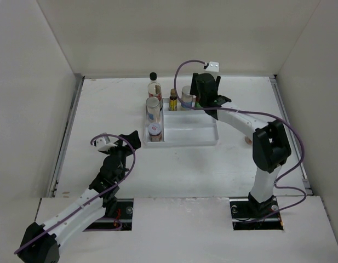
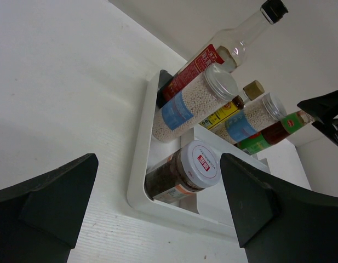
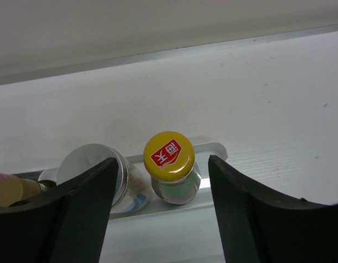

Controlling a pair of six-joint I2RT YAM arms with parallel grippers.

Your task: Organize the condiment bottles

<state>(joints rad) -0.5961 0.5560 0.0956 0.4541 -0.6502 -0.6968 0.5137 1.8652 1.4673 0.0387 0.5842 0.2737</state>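
Observation:
The condiment bottles stand in the white divided tray (image 1: 182, 141). Its left strip holds a tall clear black-capped bottle (image 1: 153, 82), a silver-lidded jar (image 1: 153, 106) and a white-lidded jar (image 1: 154, 130). Along the back are a tiny yellow-capped bottle (image 1: 173, 99) and a second silver-lidded jar (image 1: 186, 95). My right gripper (image 3: 162, 164) is open. Its fingers straddle the yellow-capped red sauce bottle (image 3: 169, 155) with a gap on each side. My left gripper (image 2: 158, 164) is open and empty. It hovers just short of the tray's front left corner, facing the white-lidded jar (image 2: 199, 164).
White walls enclose the table on three sides. A metal strip (image 1: 69, 131) runs along the left edge. The tray's large right compartment (image 1: 193, 131) holds nothing. In the left wrist view, the right gripper (image 2: 327, 115) shows dark at the far right behind the bottles.

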